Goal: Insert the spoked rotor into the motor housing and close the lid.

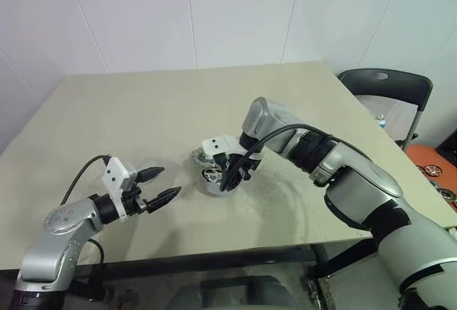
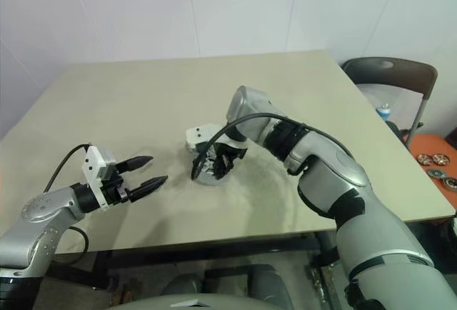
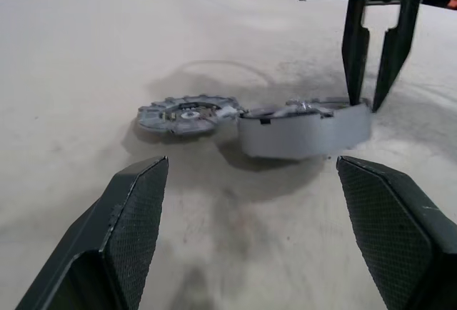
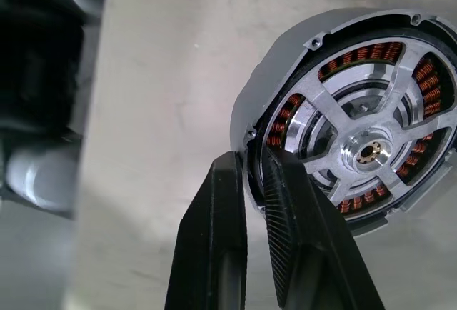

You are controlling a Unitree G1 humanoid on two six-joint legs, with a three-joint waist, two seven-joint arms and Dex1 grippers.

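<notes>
The motor housing point(image 4: 285, 60) rests on the table a little ahead of me, its copper windings showing. The spoked rotor point(image 4: 323, 113) lies inside it, silver spokes around a shiny hub. The lid point(image 3: 187, 113), a flat grey ribbed disc, lies flat on the table touching the housing's point(image 3: 303, 135) side. My right gripper point(image 4: 253, 154) points steeply down at the housing's rim, fingers close together with the rim held between them. My left gripper point(image 1: 170, 181) hovers open to the left of both parts, level with the table, aimed toward them with bare tabletop between.
The beige table point(image 1: 143, 110) is bare around the parts. A dark chair point(image 1: 389, 85) stands past the table's right edge, and an orange tray point(image 2: 435, 163) with small discs sits on the floor beyond it.
</notes>
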